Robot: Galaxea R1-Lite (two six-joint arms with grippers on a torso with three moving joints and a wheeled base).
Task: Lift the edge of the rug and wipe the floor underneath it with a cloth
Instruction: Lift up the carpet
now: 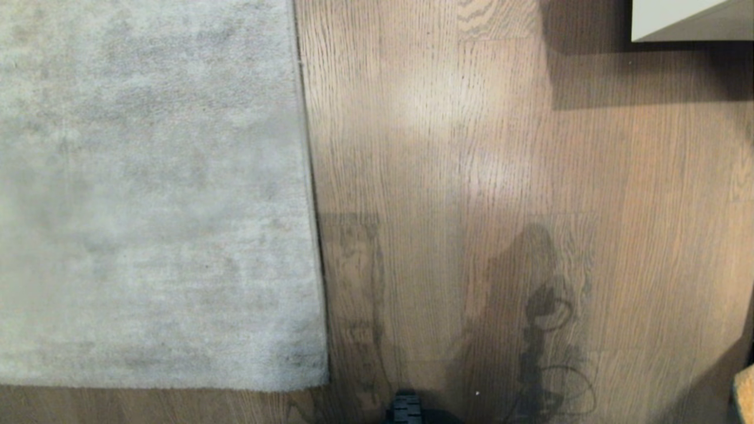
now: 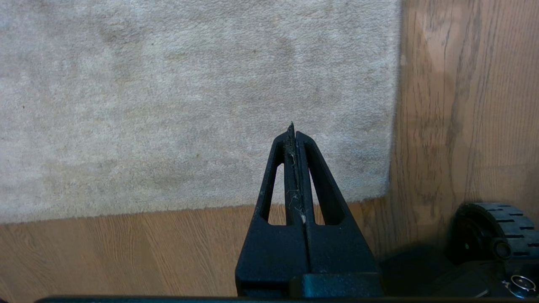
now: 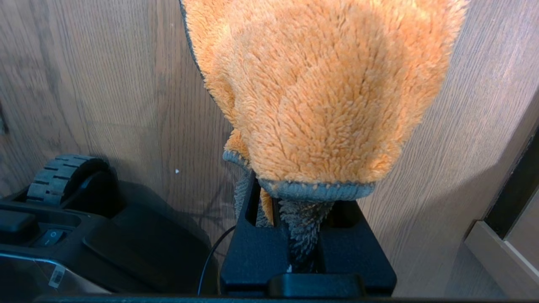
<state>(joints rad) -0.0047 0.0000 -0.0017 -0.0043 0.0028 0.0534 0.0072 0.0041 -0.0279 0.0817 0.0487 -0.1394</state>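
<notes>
The pale grey rug (image 1: 147, 194) lies flat on the left, its straight rug edge (image 1: 310, 176) running down to a squared corner (image 1: 324, 383). Brown wood-grain floor (image 1: 471, 176) fills the rest of the head view, and neither arm shows there. In the left wrist view my left gripper (image 2: 292, 130) hangs shut and empty above the rug (image 2: 189, 105), near its corner (image 2: 387, 191). In the right wrist view my right gripper (image 3: 301, 198) is shut on the fluffy orange cloth (image 3: 324, 84), which has a grey hem. The cloth drapes over the fingertips and hides them, above bare floor (image 3: 105, 84).
A white piece of furniture (image 1: 677, 20) stands at the far right and casts a dark shadow. A wheel of my base (image 1: 406, 409) sits at the near edge, also in both wrist views (image 2: 488, 227) (image 3: 63, 172). A beige furniture foot (image 3: 505, 256) lies beside the right arm.
</notes>
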